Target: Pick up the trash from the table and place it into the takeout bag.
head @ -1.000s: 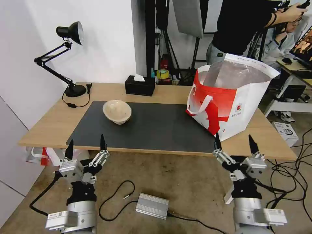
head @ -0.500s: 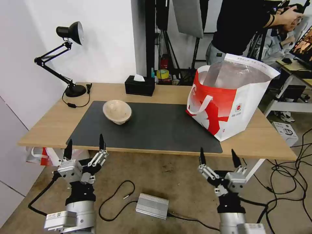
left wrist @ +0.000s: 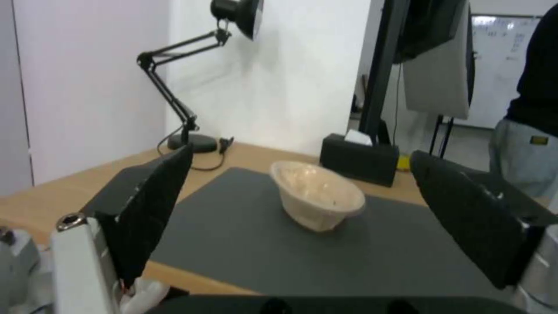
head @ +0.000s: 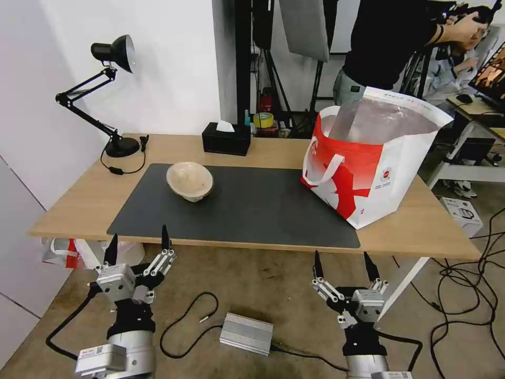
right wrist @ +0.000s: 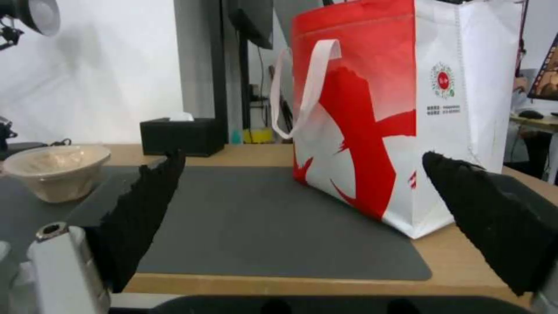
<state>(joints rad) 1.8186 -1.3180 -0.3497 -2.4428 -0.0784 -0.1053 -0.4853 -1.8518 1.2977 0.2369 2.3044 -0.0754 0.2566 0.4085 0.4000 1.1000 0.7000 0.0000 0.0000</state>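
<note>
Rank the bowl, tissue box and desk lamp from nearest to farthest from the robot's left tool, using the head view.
From the left tool, below the table's front edge:
1. Bowl, on the dark mat.
2. Tissue box, at the table's back edge, behind the bowl.
3. Desk lamp, at the back left corner.

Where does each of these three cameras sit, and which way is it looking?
Head view: high on the robot, looking down at the table, both arms low in front, left tool and right tool open.
Left wrist view: behind the left tool, facing the beige bowl.
Right wrist view: behind the right tool, facing the takeout bag.
All three share the bowl and the black tissue box.
</note>
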